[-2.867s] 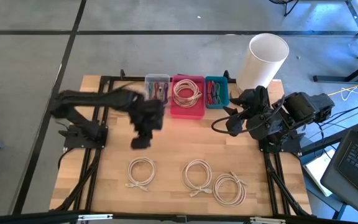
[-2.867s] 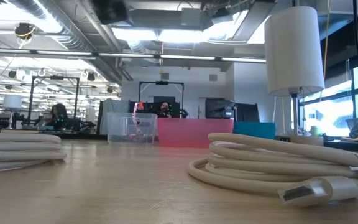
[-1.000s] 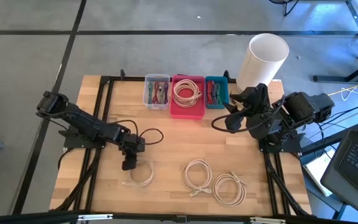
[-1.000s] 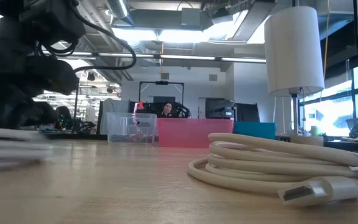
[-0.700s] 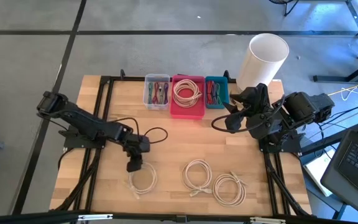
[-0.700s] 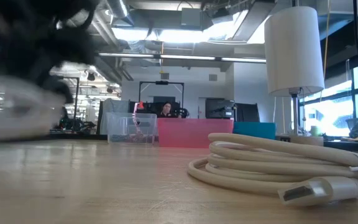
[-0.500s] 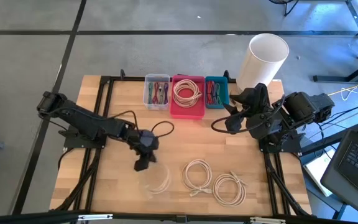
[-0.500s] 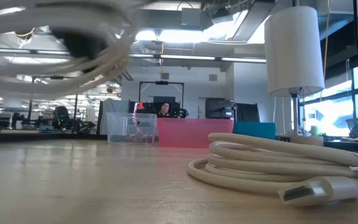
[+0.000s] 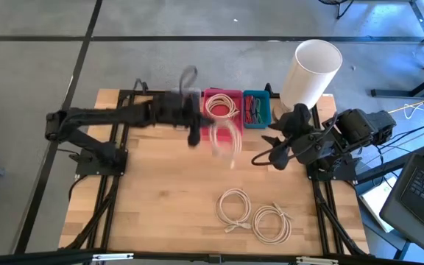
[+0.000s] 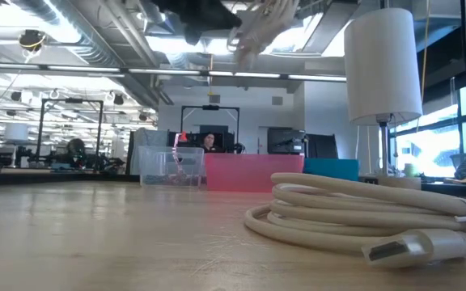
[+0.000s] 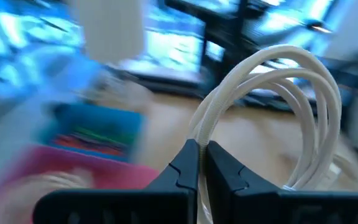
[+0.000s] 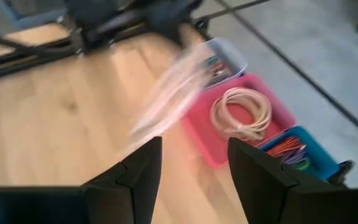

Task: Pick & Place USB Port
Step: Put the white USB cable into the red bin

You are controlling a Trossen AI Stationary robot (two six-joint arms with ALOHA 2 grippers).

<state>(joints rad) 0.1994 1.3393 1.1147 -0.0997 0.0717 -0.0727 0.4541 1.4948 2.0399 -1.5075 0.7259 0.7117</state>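
A coiled cream USB cable (image 9: 227,137) hangs in the air in front of the pink bin (image 9: 234,131), with my left gripper (image 9: 194,135) shut on it. The left wrist view shows its loops (image 11: 291,87) beyond the shut fingers (image 11: 201,157); the low view shows it high up (image 10: 262,23). Another cream coil (image 12: 241,112) lies inside the pink bin. Two more coils (image 9: 234,206) (image 9: 272,223) lie flat on the table near its front edge. My right gripper (image 12: 191,168) stands open at the table's right, above the board, and holds nothing. My left gripper pinches the bundled strands at one side of the coil (image 11: 207,132) between its two fingers. The fingers come nearly level from the table's left. The coil stands out beyond the fingertips, lifted clear of the table, its loops (image 11: 303,81) free in the air.
A clear bin (image 12: 221,61) and a blue bin (image 9: 256,107) with coloured ties flank the pink bin at the far edge. A tall white cylinder (image 9: 311,70) stands at the far right. Black frame rails (image 9: 112,199) run along both sides.
My left gripper has lifted the near-left coil off the table, swinging up, toward the far edge and to the right, to just before the pink bin. It has tipped from pointing down to nearly level. The whole coil has come clear of the wood. My right gripper has rolled slightly in place.
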